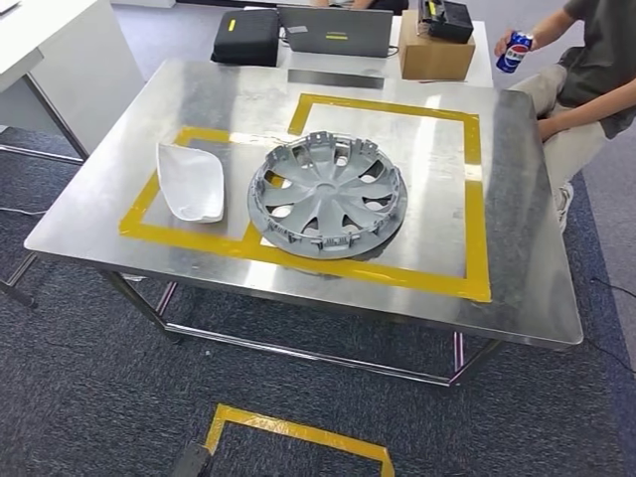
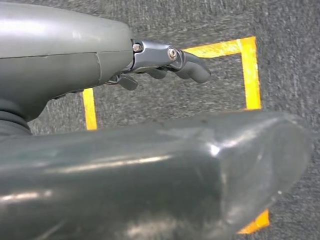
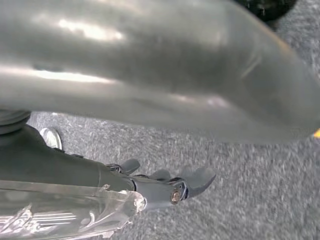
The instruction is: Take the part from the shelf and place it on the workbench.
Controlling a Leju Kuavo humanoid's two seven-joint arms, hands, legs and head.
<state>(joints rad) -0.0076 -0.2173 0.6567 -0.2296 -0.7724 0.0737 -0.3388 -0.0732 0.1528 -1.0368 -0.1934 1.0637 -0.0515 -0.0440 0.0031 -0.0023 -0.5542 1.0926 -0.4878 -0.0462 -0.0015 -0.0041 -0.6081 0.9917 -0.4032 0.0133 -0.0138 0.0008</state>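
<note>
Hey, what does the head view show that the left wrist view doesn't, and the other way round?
Head view alone: the steel workbench with a grey hubcap and a white moulded part inside yellow tape outlines, a laptop, a black case, a cardboard box, and a seated person holding a blue can.

Left wrist view alone: the left hand, its fingers extended and holding nothing, hanging above the floor.

Both share: grey carpet and a yellow tape rectangle on the floor.

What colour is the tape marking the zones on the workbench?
Yellow. The tape outlines two rectangles on the steel workbench; the head view shows it best.
</note>
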